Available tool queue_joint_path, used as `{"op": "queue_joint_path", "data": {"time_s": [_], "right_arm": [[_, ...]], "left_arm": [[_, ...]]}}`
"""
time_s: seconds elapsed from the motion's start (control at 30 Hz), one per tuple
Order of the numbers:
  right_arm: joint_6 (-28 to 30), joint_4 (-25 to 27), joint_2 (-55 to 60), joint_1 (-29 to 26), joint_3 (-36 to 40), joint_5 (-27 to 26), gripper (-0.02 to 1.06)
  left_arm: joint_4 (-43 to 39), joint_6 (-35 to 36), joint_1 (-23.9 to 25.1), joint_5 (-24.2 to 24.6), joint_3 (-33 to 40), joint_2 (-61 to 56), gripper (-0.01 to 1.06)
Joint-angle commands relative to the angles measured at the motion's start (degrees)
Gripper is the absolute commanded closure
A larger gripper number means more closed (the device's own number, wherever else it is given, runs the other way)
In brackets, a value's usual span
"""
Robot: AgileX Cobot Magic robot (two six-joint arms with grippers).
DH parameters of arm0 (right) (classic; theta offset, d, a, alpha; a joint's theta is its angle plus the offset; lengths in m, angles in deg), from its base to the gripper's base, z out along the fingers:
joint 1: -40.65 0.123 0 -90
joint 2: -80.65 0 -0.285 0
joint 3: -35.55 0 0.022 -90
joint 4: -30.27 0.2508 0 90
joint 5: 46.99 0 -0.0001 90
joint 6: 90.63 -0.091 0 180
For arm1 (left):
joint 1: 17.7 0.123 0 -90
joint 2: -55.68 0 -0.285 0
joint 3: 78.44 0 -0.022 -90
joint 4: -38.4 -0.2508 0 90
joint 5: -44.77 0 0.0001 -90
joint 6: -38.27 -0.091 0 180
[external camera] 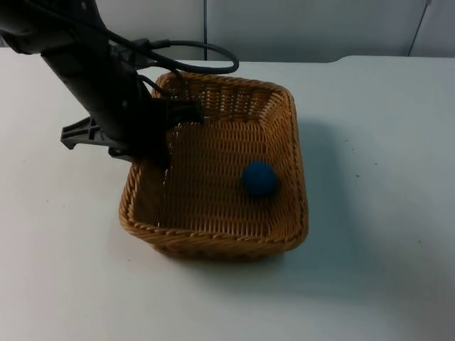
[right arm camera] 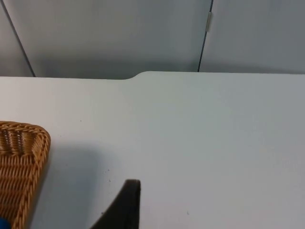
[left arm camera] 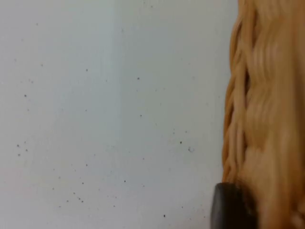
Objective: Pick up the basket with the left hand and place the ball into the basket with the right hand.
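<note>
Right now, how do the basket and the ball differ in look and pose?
The basket is tan woven wicker, rectangular and open-topped; the ball is solid blue and round. The basket is far larger and holds the ball, which lies on its floor toward the right wall. The left gripper is at the basket's left wall; nothing touches the ball. Both are over the white table.

the top view looks down and forward over the tabletop (external camera: 377, 213) toward the grey wall (external camera: 320, 28), with the whole basket (external camera: 213, 245) in sight. the left wrist view sits very near the basket's outer side (left arm camera: 262, 109). the right wrist view looks low across the tabletop to the wall, sharing one basket corner (right arm camera: 21, 157).
</note>
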Motion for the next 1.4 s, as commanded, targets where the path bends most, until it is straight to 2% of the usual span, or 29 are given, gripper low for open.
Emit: {"op": "queue_joint_path", "data": {"time_s": [0.0, 0.03, 0.07, 0.1, 0.27, 0.53, 0.63, 0.7, 0.77, 0.93, 1.1, 1.37], "right_arm": [[-0.34, -0.61, 0.06, 0.15, 0.22, -0.76, 0.01], [-0.34, -0.61, 0.06, 0.15, 0.22, -0.76, 0.01], [-0.34, -0.61, 0.06, 0.15, 0.22, -0.76, 0.01], [-0.34, -0.61, 0.06, 0.15, 0.22, -0.76, 0.01], [-0.34, -0.61, 0.06, 0.15, 0.22, -0.76, 0.01], [-0.34, -0.6, 0.06, 0.15, 0.22, -1.58, 0.01], [-0.34, -0.2, 0.06, 0.15, 0.22, -2.44, 0.01], [-0.65, -0.2, 0.06, 0.15, 0.22, -2.65, 0.01], [-0.8, -0.2, 0.06, 0.15, 0.22, -2.65, 0.01], [-0.8, -0.2, 0.06, 0.15, 0.22, -3.24, 0.01], [-0.8, -0.2, 0.06, 0.15, 0.22, -3.34, 0.01], [-0.8, -0.2, 0.06, 0.15, 0.22, -3.57, 0.01]], "left_arm": [[0.06, 0.02, -0.58, -0.56, -0.15, -0.81, 0.49], [-0.05, 1.08, -0.58, -0.56, -0.15, -0.81, 0.36], [-0.7, 3.06, -0.58, -0.44, -0.15, -0.81, 0.28], [-1.41, 4.39, -0.58, -0.22, -0.15, -0.81, 0.26], [-2.07, 4.14, -0.63, 2.14, -0.15, -1.07, 0.26], [-8.07, 5.41, -0.85, 4.08, -0.15, -6.46, 0.26], [-13.9, 10.15, -0.85, 6.12, -0.15, -9.78, 0.26], [-15.65, 11.02, -0.85, 7.0, -0.15, -10.86, 0.25], [-19.98, 11.02, -0.85, 9.12, -0.15, -13.54, 0.19], [-24.57, 11.02, -0.85, 12.67, -0.15, -17.98, 0.18], [-25.19, 11.02, -0.85, 12.92, -0.15, -22.74, 0.18], [-21.6, 13.52, -0.85, 11.87, -0.15, -27.85, 0.18]]}}
